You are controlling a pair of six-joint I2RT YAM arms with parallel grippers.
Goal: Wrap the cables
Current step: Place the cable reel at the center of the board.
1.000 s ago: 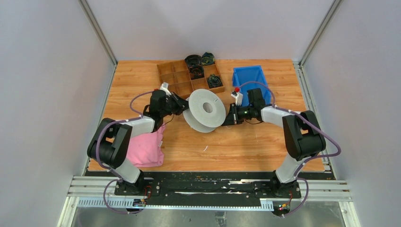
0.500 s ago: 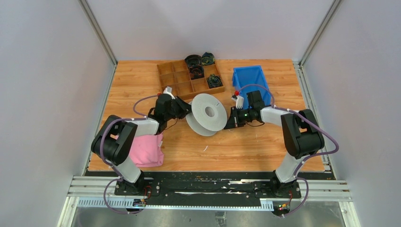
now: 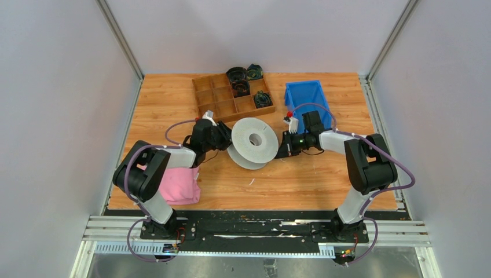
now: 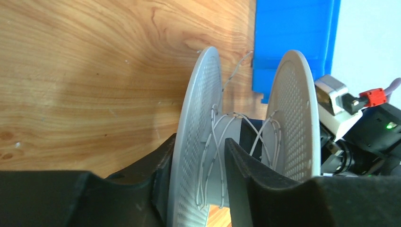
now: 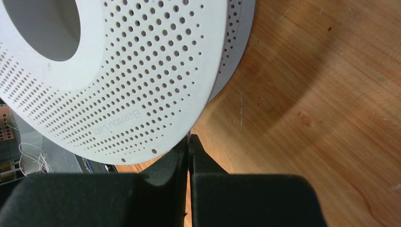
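Cables (image 4: 213,142): thin white-grey wire, in a few slack turns.
Pose: turns crossed over one another around the hub of the grey spool (image 4: 196,109), between its two perforated flanges.
Loose end: one strand seemingly strayed out past the rim.

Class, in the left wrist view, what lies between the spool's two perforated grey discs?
Thin white-grey cable, looped loosely and crosswise round the core of the grey spool, plus one black finger of the left gripper. The left wrist view shows it.

spool (image 3: 251,142): pale grey, perforated | cables (image 4: 213,137): white | bin (image 3: 306,95): blue | cloth (image 3: 178,185): pink
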